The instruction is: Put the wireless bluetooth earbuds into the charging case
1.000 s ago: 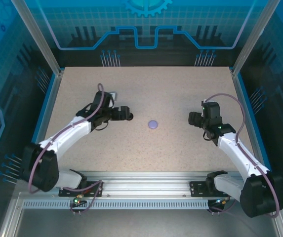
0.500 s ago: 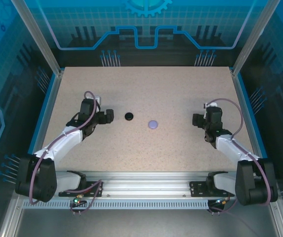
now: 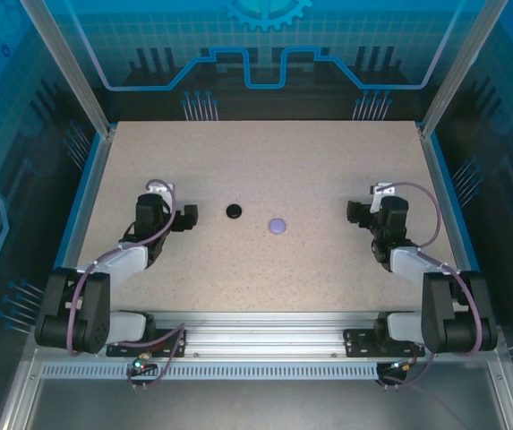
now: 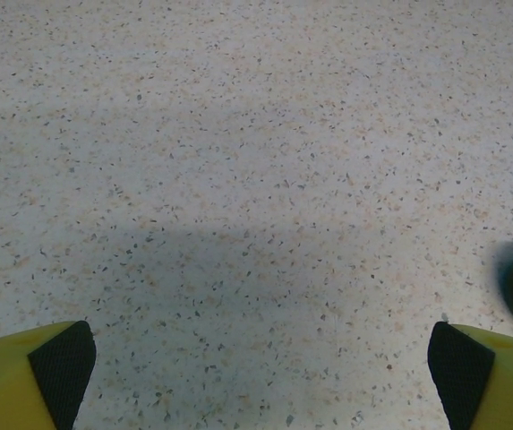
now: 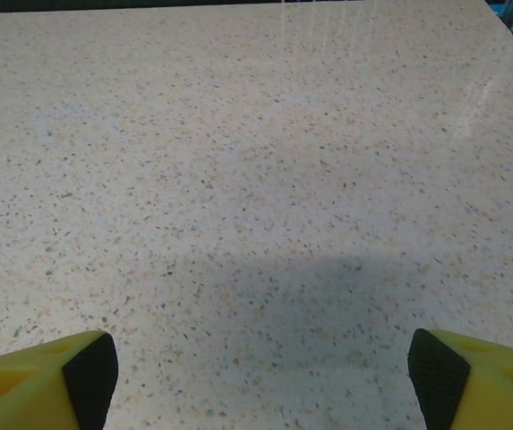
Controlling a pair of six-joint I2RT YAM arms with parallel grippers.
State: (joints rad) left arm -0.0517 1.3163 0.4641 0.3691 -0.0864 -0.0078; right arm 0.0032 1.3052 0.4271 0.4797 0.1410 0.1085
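Left tool (image 3: 188, 215), right tool (image 3: 353, 212) equally far back

A speckled beige desk (image 3: 328, 170) sits inside a booth, edged along its sides by blue trim (image 3: 87, 193). Blue translucent panels (image 3: 265, 54) printed with grid lines and a gear motif (image 3: 267, 11) wall it in, framed by slanted aluminium posts (image 3: 64, 67). A ribbed metal rail (image 3: 265, 336) runs along the near edge. Soft overhead light leaves a faint glare (image 5: 489, 90) on the desk.

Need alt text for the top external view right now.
A round black case and a round lavender case lie apart on the speckled table. The left gripper and right gripper flank them, touching neither.
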